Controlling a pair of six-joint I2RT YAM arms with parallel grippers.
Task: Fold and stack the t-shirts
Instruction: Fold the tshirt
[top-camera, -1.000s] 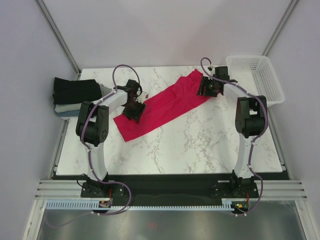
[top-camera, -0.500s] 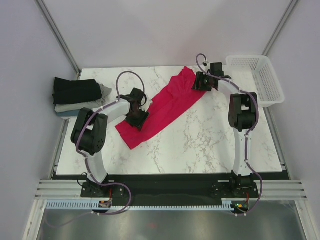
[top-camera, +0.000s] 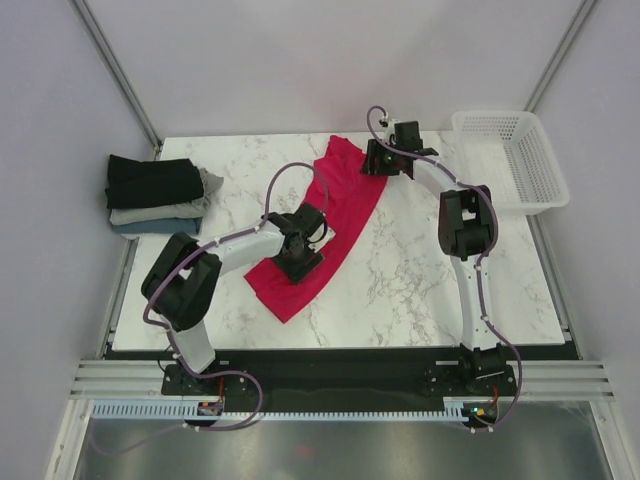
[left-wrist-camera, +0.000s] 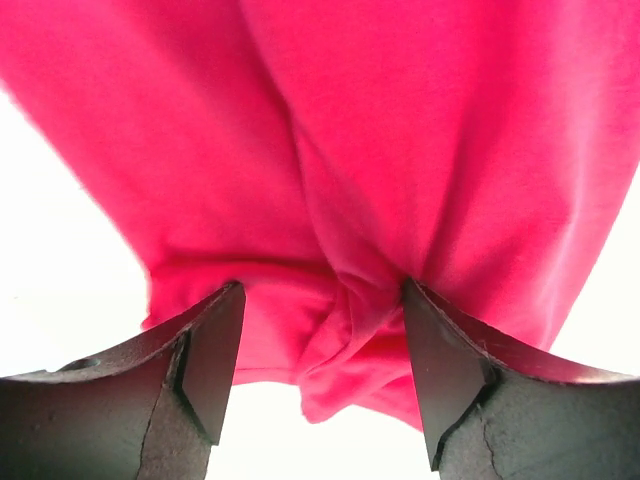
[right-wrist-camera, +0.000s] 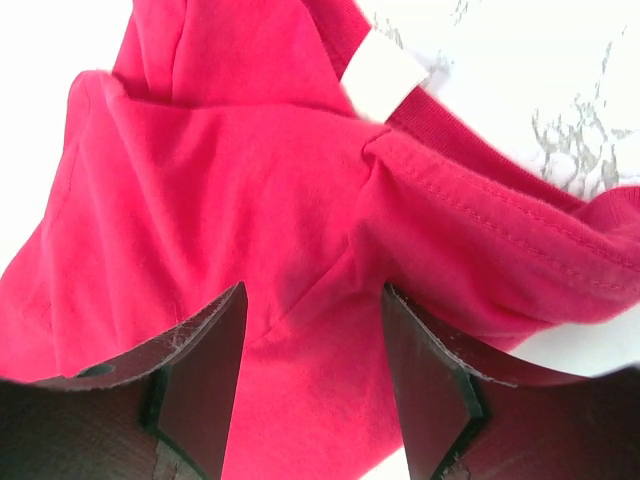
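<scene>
The crimson-red t-shirt (top-camera: 342, 205) lies as a long folded band running diagonally from the table's back middle to the front left of centre. My left gripper (top-camera: 297, 255) sits on its near end; in the left wrist view (left-wrist-camera: 320, 300) the jaws are open over a bunched fold of red cloth (left-wrist-camera: 345, 330). My right gripper (top-camera: 375, 162) sits at the far, collar end; in the right wrist view (right-wrist-camera: 312, 300) the jaws stand apart over creased red cloth (right-wrist-camera: 250, 200) near the white neck label (right-wrist-camera: 385, 72). A stack of folded t-shirts (top-camera: 155, 195), black on top, then pale grey and blue, lies at the far left.
A white plastic mesh basket (top-camera: 515, 150) stands at the back right corner. The marble table (top-camera: 430, 290) shows bare to the right of and in front of the red shirt. The enclosure's frame posts rise at both back corners.
Both grippers dragged the red shirt with them: the right one moved left along the back, the left one moved right and nearer. The band swung from a shallow diagonal to a steeper one.
</scene>
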